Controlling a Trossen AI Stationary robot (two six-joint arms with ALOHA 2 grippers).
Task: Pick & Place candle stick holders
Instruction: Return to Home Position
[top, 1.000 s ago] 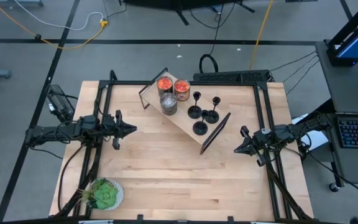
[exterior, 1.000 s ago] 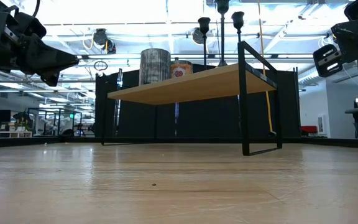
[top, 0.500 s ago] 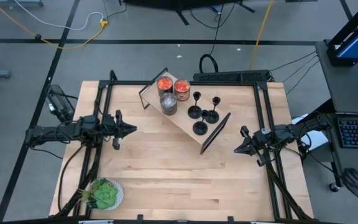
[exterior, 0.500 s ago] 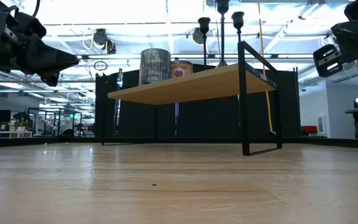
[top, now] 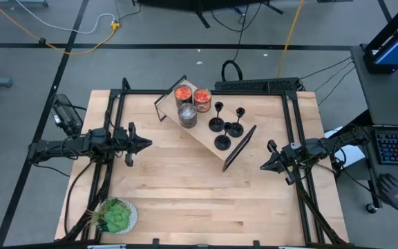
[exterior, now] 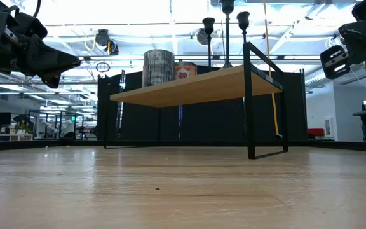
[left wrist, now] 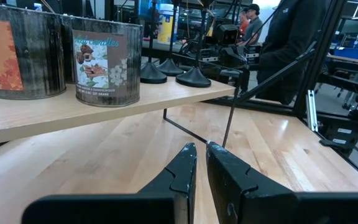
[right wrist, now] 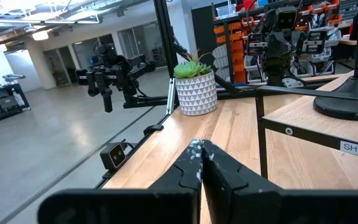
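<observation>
The candle stick holders (top: 222,142) stand upright on the shelf (top: 200,135), nearer my right gripper (top: 262,166) than my left gripper (top: 146,144), both pulled back with jaws together, holding nothing.

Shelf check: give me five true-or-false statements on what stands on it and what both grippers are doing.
1. All three candle stick holders stand on the shelf. True.
2. The left gripper grips a holder. False: it is shut, empty, away from the shelf.
3. Three jars share the shelf. True.
4. The plant sits on the shelf. False: it sits at a corner of the table, on the left arm's side.
5. The right gripper is open above the shelf. False: shut, clear of the shelf.
</observation>
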